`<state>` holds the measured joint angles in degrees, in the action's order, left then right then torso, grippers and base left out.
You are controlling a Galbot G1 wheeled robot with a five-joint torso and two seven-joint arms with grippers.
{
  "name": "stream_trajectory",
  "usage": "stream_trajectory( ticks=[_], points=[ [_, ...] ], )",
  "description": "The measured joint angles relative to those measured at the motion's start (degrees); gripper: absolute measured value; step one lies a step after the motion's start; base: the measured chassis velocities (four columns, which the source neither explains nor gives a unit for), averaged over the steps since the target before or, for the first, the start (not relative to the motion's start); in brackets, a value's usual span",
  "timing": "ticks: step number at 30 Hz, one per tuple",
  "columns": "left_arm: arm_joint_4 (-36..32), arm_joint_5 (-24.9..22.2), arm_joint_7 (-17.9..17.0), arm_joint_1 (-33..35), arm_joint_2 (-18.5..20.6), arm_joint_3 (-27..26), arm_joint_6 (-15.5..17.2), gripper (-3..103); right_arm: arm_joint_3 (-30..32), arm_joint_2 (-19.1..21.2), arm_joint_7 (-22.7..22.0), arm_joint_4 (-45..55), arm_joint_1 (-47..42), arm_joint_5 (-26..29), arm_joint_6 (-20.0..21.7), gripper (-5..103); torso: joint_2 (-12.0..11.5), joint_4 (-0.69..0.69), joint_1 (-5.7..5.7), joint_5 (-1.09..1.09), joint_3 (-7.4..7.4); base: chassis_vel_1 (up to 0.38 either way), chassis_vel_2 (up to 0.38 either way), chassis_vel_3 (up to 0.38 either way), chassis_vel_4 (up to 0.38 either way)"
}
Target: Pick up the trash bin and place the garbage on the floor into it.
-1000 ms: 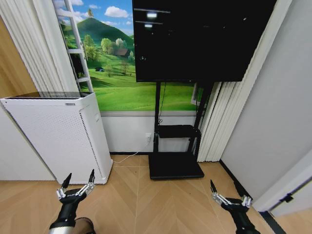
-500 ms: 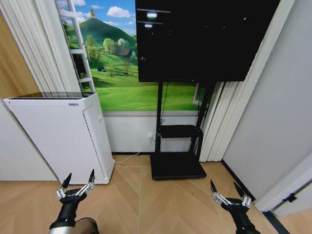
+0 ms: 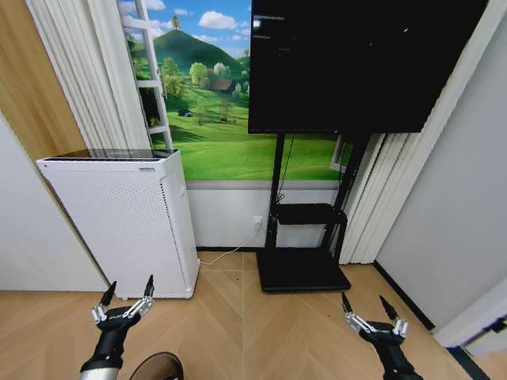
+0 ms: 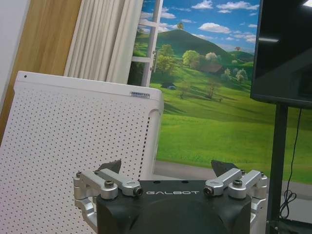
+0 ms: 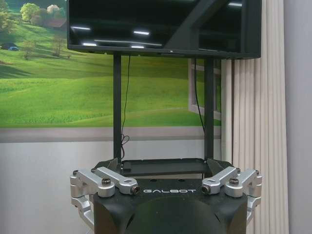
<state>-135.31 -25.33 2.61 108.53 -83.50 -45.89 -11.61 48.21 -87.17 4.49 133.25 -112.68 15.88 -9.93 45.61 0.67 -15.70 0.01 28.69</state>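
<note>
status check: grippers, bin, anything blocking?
Left gripper open, empty. Right gripper open, empty. Dark round rim, maybe the bin, by left arm. White appliance, TV stand ahead.

Count, room ahead of the robot:

- Claws: two. Left claw [image 3: 125, 301] low on the left of the head view, right claw [image 3: 375, 312] low on the right, each with two fingers spread apart and nothing between them.
- White perforated box appliance [image 3: 127, 222]: one, standing on the floor [image 3: 230, 332].
- Black screen [image 3: 364, 63]: one, on one black stand [image 3: 305, 229] with two uprights, one shelf and one flat base.
- Green hill landscape mural [image 3: 214, 119]: one.
- White pleated curtains: two, one [image 3: 83, 79] left of the mural, one [image 3: 380, 198] right of it.
- White cable [image 3: 230, 255] along the skirting: one.
- Dark rounded object [image 3: 158, 367] at the head view's lower edge: one, kind unclear.
</note>
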Motion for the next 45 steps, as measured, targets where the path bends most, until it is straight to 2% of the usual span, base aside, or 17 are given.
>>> stream_trajectory(
  ticks=[37, 45],
  points=[
    [0.00, 0.00, 0.00, 0.00, 0.00, -0.02, 0.00, 100, -0.01, -0.01, 0.00, 0.00, 0.00, 0.00, 0.00, 100, -0.02, -0.01, 0.01, -0.04, -0.02, 0.021, 0.019, -0.019, -0.021],
    [0.00, 0.00, 0.00, 0.00, 0.00, -0.02, 0.00, 100, -0.01, -0.01, -0.01, 0.00, 0.00, 0.00, 0.00, 100, -0.03, -0.02, 0.02, 0.00, -0.02, 0.043, 0.055, -0.037, -0.041]
  ],
)
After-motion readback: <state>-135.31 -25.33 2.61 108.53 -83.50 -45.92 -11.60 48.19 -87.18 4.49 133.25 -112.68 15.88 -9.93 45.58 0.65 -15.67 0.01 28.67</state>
